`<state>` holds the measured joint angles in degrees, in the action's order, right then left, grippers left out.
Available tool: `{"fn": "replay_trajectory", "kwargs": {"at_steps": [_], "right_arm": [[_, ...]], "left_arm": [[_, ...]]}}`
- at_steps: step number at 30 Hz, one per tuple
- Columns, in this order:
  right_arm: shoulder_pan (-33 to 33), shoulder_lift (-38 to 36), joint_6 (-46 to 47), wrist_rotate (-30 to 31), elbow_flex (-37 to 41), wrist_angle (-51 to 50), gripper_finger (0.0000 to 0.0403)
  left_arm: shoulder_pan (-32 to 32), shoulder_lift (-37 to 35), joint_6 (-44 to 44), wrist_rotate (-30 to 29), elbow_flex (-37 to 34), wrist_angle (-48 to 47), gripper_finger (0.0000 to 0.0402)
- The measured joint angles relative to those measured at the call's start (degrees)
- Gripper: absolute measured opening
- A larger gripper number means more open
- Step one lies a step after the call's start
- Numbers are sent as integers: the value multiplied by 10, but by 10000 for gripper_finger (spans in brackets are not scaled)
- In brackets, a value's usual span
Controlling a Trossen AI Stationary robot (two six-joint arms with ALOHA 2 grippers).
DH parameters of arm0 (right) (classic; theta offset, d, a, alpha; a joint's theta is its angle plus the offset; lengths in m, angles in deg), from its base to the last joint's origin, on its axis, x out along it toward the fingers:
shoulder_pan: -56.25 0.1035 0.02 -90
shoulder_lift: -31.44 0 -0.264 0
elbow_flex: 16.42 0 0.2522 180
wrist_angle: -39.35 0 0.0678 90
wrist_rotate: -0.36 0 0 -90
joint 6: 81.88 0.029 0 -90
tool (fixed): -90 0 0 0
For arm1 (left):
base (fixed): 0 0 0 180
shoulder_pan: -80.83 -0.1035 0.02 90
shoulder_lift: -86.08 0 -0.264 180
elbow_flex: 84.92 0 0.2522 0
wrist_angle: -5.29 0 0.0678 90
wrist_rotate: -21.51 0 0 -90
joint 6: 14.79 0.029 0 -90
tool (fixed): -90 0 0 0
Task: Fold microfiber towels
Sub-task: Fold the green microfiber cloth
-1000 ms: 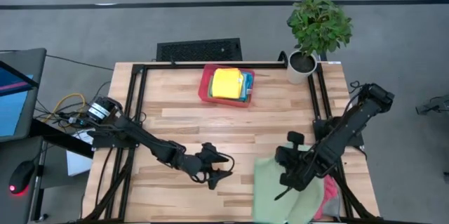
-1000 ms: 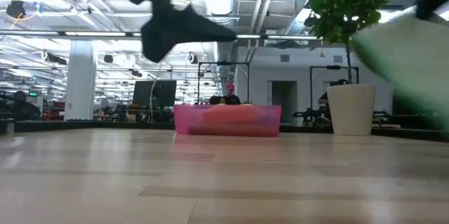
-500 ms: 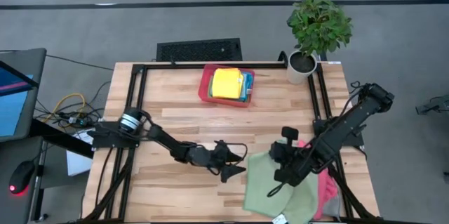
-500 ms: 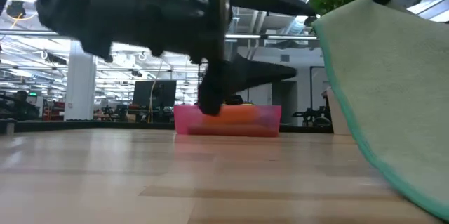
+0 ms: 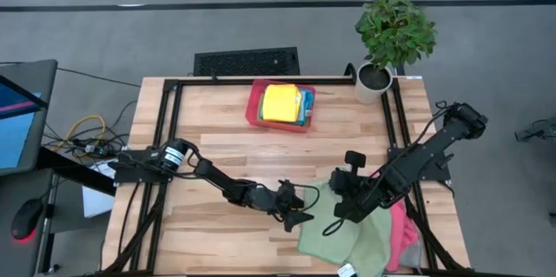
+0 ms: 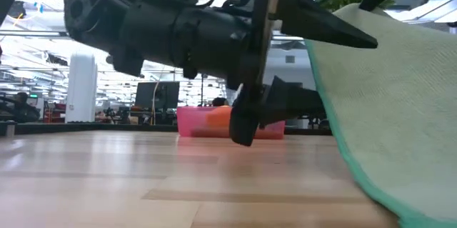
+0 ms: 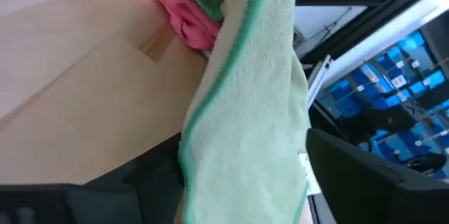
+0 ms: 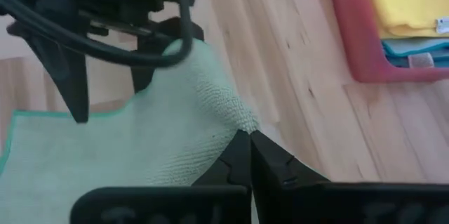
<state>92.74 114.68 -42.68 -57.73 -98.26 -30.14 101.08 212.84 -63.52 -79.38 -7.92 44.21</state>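
Where wooden table (image 5: 217,151) ends, grey floor (image 5: 174,25).

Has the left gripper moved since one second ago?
Yes. In the high view the left gripper has moved rightwards, away from the table's left rail, reaching the green towel.

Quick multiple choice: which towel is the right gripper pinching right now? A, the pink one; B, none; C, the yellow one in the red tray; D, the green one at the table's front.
D: the right wrist view shows the right gripper shut on a raised fold of the green towel, while the yellow towel lies in the red tray.
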Motion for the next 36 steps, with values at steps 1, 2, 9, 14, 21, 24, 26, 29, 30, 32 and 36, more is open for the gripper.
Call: {"fn": "replay_trajectory", "kwargs": {"at_steps": [1, 2, 9, 14, 21, 24, 26, 29, 30, 32, 36], "right_arm": [[0, 0, -2, 0, 0, 4, 22], [0, 0, -4, 0, 0, 9, 23], [5, 0, -4, 0, 0, 9, 38], [9, 0, 41, -1, 0, -36, 55], [68, 0, 183, -3, 0, -139, 115], [108, 0, 258, -4, 0, -169, 149], [136, 0, 328, -4, 1, -179, 168], [170, 0, 449, -5, 17, -164, 189], [181, 0, 491, -5, 27, -150, 194], [197, 7, 563, -19, 46, -138, 200], [219, 30, 683, -78, 84, -137, 203]], "left_arm": [[-1, 0, -3, -1, 4, -7, 251], [-3, 0, -4, -3, 7, -17, 234], [-7, 0, 19, 11, 16, -17, 52], [-11, -4, -25, 118, 16, -28, 8], [0, -35, -119, 244, -4, -32, 1], [5, -73, -125, 241, -30, -49, 1], [8, -111, -123, 226, -51, -78, 0], [13, -180, -104, 194, -80, -147, 0], [16, -201, -96, 177, -86, -179, 0], [23, -244, -79, 141, -92, -256, 0], [37, -308, -58, 75, -93, -375, 0]]}}
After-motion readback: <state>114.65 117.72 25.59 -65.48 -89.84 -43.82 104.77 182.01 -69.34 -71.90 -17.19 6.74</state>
